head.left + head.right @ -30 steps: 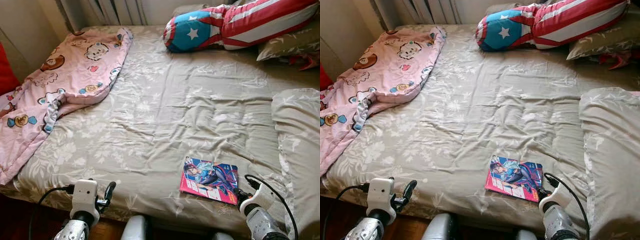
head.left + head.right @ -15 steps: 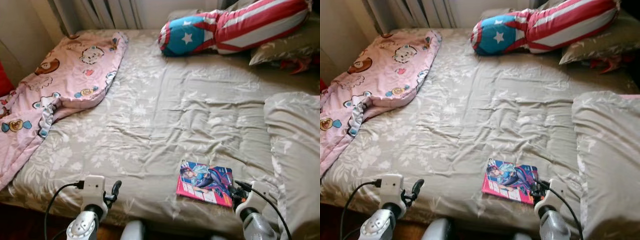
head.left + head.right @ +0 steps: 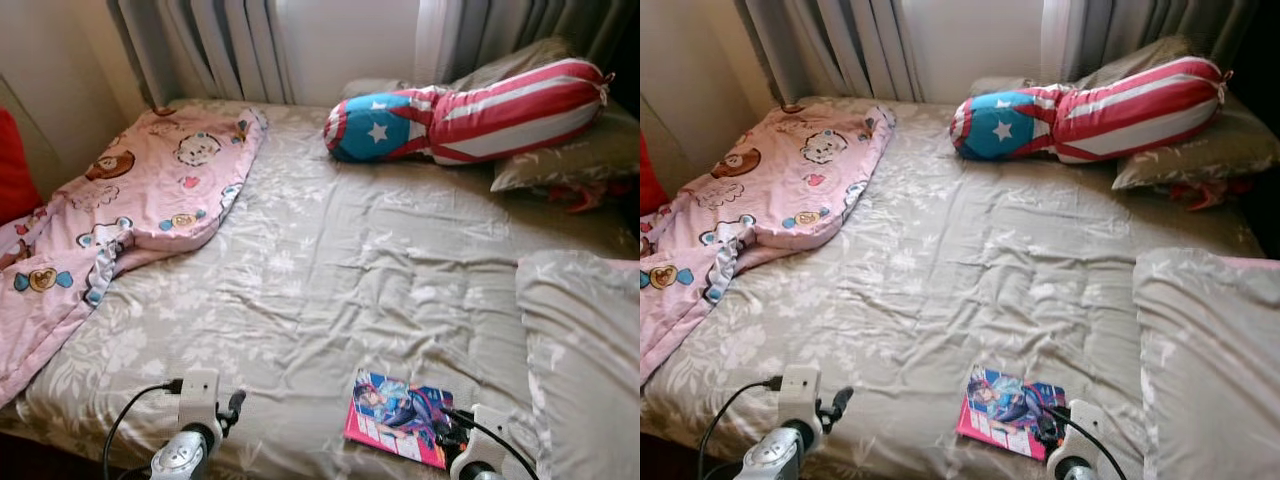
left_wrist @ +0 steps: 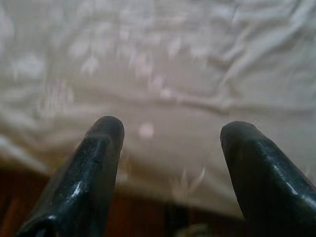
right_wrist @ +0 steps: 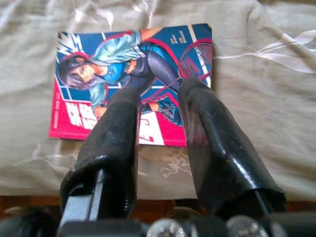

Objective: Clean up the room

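- Comic book (image 3: 402,429) flat on the grey floral bedsheet (image 3: 360,270), cover up, near the foot edge of the bed, toward the right side.
- Right gripper (image 5: 160,94) over the book's near edge; fingers (image 5: 116,128) set a narrow gap apart, tips above the cover's lower half. Not clamped on anything; contact with the cover can't be told.
- In the right wrist view, book lies ahead of and under the fingertips, mostly beyond them, slightly skewed to the finger line.
- Left gripper (image 4: 170,131) spread wide, nothing between the fingers; hovering at the foot edge of the bed over bare sheet, well apart from the book.
- Left gripper in head view at (image 3: 232,408), low by the mattress edge.
- Pink cartoon-print blanket (image 3: 120,200) bunched along the left side of the bed, draped over the edge.
- Star-and-stripes bolster (image 3: 470,110) across the head of the bed, resting against a grey pillow (image 3: 570,155).
- Folded grey duvet (image 3: 585,350) at the right edge, just beside the book.
- Curtains (image 3: 220,45) behind the headboard end.
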{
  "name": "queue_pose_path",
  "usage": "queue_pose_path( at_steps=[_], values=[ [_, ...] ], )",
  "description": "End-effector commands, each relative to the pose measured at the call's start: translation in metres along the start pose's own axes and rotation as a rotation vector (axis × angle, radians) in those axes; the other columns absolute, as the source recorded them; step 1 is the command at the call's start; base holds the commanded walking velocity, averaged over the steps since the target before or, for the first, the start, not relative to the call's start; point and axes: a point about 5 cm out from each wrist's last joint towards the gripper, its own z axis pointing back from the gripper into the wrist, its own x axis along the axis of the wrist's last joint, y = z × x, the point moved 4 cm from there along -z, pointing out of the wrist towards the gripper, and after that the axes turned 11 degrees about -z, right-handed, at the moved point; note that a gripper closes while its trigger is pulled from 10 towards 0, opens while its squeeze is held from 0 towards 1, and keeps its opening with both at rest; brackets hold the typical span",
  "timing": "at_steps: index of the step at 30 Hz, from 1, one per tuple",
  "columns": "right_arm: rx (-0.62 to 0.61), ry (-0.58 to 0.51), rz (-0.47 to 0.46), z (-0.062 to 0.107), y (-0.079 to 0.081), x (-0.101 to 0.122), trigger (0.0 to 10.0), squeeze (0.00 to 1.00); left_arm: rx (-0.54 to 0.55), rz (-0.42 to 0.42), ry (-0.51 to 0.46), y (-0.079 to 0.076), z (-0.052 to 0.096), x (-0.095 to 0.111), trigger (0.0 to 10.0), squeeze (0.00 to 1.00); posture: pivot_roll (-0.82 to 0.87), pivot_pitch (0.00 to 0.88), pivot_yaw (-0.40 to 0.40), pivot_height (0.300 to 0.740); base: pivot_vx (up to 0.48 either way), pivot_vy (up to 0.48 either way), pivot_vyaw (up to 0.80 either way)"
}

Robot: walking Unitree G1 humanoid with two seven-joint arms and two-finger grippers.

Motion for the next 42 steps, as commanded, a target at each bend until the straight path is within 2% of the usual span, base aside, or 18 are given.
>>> queue_pose_path(
  at_steps=[1, 7, 10, 14, 17, 26, 36, 42],
  values=[
    [-0.029, 0.034, 0.001, 0.002, -0.005, -0.007, 10.0, 0.00, -0.002, -0.017, 0.086, 0.000, 0.004, -0.022, 10.0, 0.00, -0.01, 0.000, 0.001, 0.740, 0.000, 0.000, 0.00],
    [-0.073, 0.057, 0.007, 0.002, -0.013, -0.007, 10.0, 0.00, -0.008, -0.042, 0.135, -0.006, 0.007, -0.033, 10.0, 0.00, -0.02, 0.000, -0.005, 0.740, 0.000, 0.000, 0.00],
    [-0.082, 0.080, 0.006, 0.004, -0.016, -0.014, 10.0, 0.00, -0.026, -0.070, 0.155, -0.008, 0.009, -0.038, 10.0, 0.00, -0.02, 0.000, -0.003, 0.740, 0.000, 0.000, 0.00],
    [-0.130, 0.106, -0.059, 0.010, -0.023, -0.029, 10.0, 0.00, -0.026, -0.073, 0.168, -0.006, 0.010, -0.042, 10.0, 0.00, -0.02, 0.000, 0.000, 0.740, 0.000, 0.000, 0.00],
    [-0.137, 0.129, -0.050, 0.014, -0.025, -0.038, 10.0, 0.00, -0.025, -0.080, 0.181, -0.004, 0.011, -0.046, 10.0, 0.00, -0.03, 0.000, 0.010, 0.740, 0.000, 0.000, 0.00],
    [-0.170, 0.120, -0.070, 0.016, -0.034, -0.037, 10.0, 0.00, -0.033, -0.098, 0.196, -0.005, 0.012, -0.049, 10.0, 0.00, -0.03, 0.000, 0.018, 0.740, 0.000, 0.000, 0.00],
    [-0.126, 0.137, -0.027, 0.014, -0.025, -0.038, 10.0, 0.00, -0.034, -0.097, 0.193, -0.007, 0.011, -0.046, 10.0, 0.00, -0.02, 0.000, 0.012, 0.740, 0.000, 0.000, 0.00],
    [-0.123, 0.137, -0.020, 0.014, -0.024, -0.039, 10.0, 0.00, -0.030, -0.098, 0.199, -0.006, 0.012, -0.048, 10.0, 0.00, -0.02, 0.000, 0.015, 0.740, 0.000, 0.000, 0.80]
  ],
)
